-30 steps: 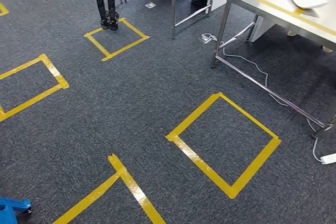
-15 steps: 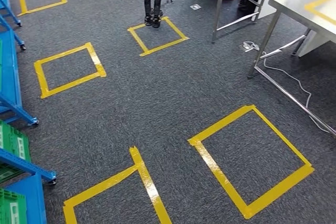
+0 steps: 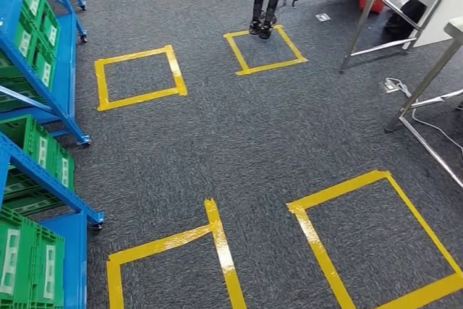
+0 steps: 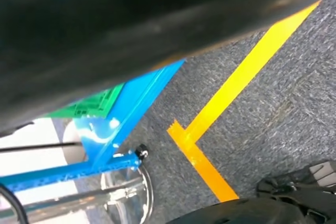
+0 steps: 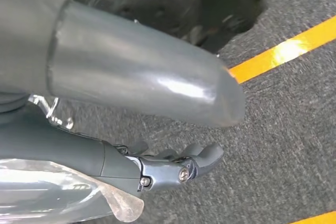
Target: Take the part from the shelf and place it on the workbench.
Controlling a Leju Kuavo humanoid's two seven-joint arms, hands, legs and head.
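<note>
The blue shelf (image 3: 64, 99) stands at the left of the head view, with green crates (image 3: 34, 144) on its sloping tiers. I cannot make out a part in them. A corner of the steel workbench (image 3: 455, 29) and its leg show at the right edge. My right hand (image 5: 174, 167) hangs over the carpet with fingers stretched out, holding nothing. The left wrist view shows the blue shelf frame (image 4: 130, 95), a green crate (image 4: 93, 104) and a castor (image 4: 141, 152) under a dark blurred mass; I cannot read my left hand's state there.
Grey carpet carries yellow tape squares (image 3: 139, 77). Another robot's legs (image 3: 268, 5) stand at a far square. A second steel table (image 3: 382, 5) is at the back right, with cables (image 3: 396, 86) on the floor beside the workbench legs.
The whole picture has swung: my view turned left. The blue shelf has come in from the left edge, and the workbench has slid almost out on the right.
</note>
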